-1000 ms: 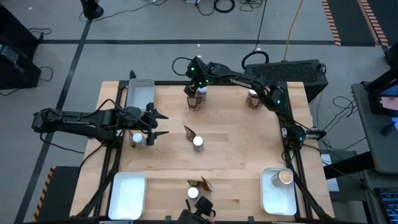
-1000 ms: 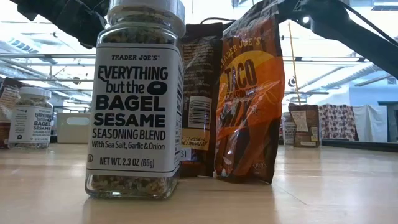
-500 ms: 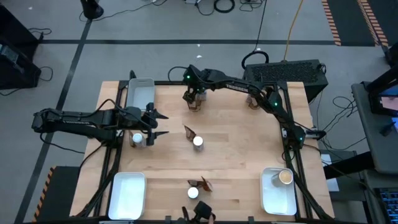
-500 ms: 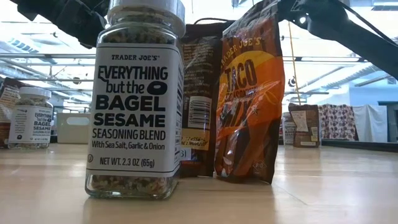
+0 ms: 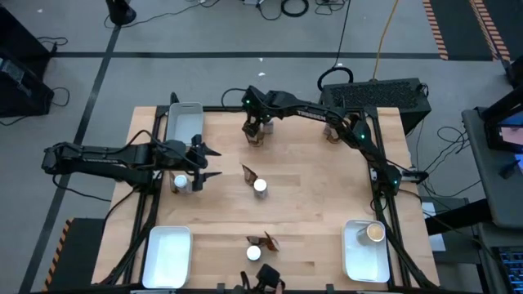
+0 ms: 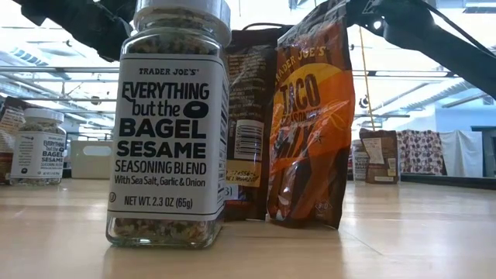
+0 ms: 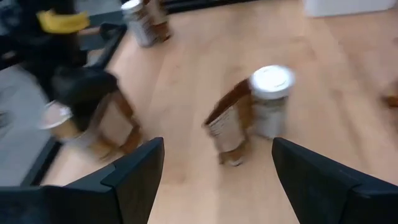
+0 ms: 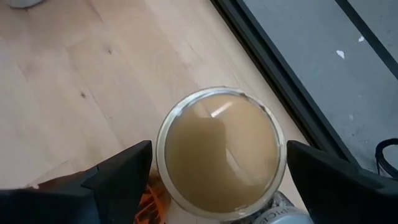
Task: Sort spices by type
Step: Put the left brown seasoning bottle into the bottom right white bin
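**Right pincer poised over a tan-lidded jar at the table's far edge**

The right gripper (image 8: 214, 186) hangs directly above a round glass jar with a tan lid (image 8: 219, 149), its two dark fingers (image 8: 118, 180) spread wide, one on each side of the lid and touching nothing. A dark brown crinkly sachet with orange print (image 5: 255, 137) stands just beside the jar, on the table side of the pincer, with the black table-edge rail (image 8: 280, 99) just beyond the jar on the other.

The step in hand looks like grasping this jar. To do it well, the pincer should descend straight, keeping the lid centred between the fingers, and close on the glass body below the lid without nudging the neighbouring sachet over.

The left gripper (image 7: 214, 180) is starting to move, fingers apart and empty, facing a white-lidded glass jar (image 7: 270, 99) and a second brown sachet (image 7: 229, 127) standing ahead of it; another white-lidded jar (image 5: 181, 183) sits just beside it.
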